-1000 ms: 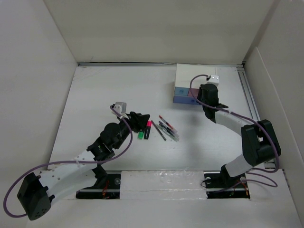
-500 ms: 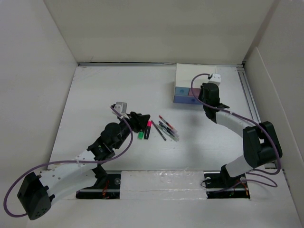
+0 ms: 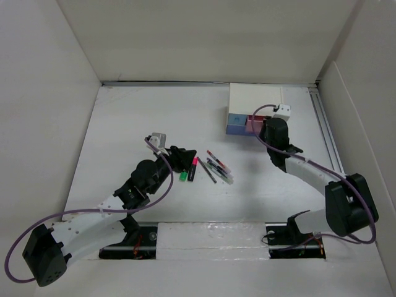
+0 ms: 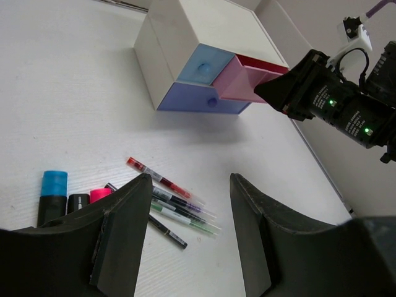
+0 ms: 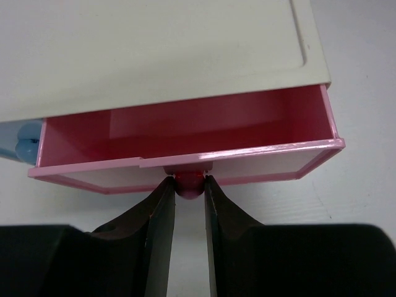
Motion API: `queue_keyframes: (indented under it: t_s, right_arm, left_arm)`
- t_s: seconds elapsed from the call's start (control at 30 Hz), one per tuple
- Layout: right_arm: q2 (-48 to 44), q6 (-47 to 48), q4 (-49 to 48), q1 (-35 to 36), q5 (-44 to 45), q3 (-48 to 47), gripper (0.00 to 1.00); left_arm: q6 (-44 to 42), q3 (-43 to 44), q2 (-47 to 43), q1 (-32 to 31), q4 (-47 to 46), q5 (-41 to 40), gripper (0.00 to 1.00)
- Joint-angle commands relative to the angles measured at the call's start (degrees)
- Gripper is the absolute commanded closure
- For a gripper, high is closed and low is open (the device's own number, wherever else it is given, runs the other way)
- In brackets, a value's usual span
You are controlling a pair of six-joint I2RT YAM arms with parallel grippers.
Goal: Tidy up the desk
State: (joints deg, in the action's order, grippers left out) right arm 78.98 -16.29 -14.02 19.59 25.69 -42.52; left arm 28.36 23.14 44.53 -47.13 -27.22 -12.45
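Pens [image 4: 176, 198] and markers [image 3: 192, 169] lie together in the middle of the desk [image 3: 142, 117], just beside our left gripper [image 4: 190, 185], whose jaws hang apart, holding nothing. Far right on the desk stands a white box [image 3: 253, 99]; our right gripper [image 5: 189, 192] is clamped on the knob [image 5: 189, 181] of its pink drawer [image 5: 185, 130], which sticks out toward us.

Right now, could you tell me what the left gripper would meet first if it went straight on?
Probably the white box or the right gripper at its drawer, though depth is unclear.
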Motion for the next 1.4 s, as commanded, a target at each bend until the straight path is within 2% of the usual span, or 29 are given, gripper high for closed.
queue_keyframes:
  t_s: [0.0, 0.8, 0.87, 0.9, 0.93, 1.03, 1.17, 1.27, 1.3, 1.37]
  right_arm:
    - [-3.92, -1.28, -0.74, 0.62, 1.55, 1.39, 0.84]
    - [-27.29, -4.62, 18.76, 9.94, 3.22, 15.1, 0.82]
    - [-28.35, -5.06, 18.86, 9.94, 4.19, 15.8, 0.73]
    - [-28.62, -4.71, 18.77, 9.94, 4.02, 15.98, 0.57]
    - [-28.62, -4.71, 18.77, 9.94, 4.01, 15.98, 0.57]
    - [-28.71, -4.27, 21.3, 9.94, 3.84, 14.14, 0.36]
    - [-32.39, -3.05, 27.46, 10.55, 4.02, 9.66, 0.24]
    - [-37.57, -1.99, 31.59, 11.69, 3.75, 5.79, 0.25]
    - [-39.67, -1.55, 32.12, 13.09, 3.58, 5.0, 0.38]
    - [-40.4, -0.32, 32.31, 14.24, 2.61, 3.24, 0.57]
  left_arm:
    - [0.12, -0.2, -0.24, 0.11, -3.1, 0.85, 0.51]
    - [0.29, -0.11, -1.2, 0.11, -3.36, 2.08, 0.52]
    - [0.38, -0.11, -1.12, 0.11, -3.54, 2.08, 0.52]
    - [0.38, -0.02, -0.94, 0.11, -3.54, 2.08, 0.52]
    - [0.38, -0.02, -0.94, 0.11, -3.54, 2.08, 0.52]
    - [0.38, -0.11, -1.11, 0.11, -3.19, 1.9, 0.52]
    - [0.29, -0.02, -1.9, 0.11, -2.31, -0.37, 0.52]
    - [0.55, 0.94, -1.99, 0.11, 0.06, -3.53, 0.52]
    - [0.73, 1.12, -2.08, 0.11, 0.59, -4.07, 0.52]
    - [1.34, 1.21, -2.34, 0.11, 1.38, -5.21, 0.52]
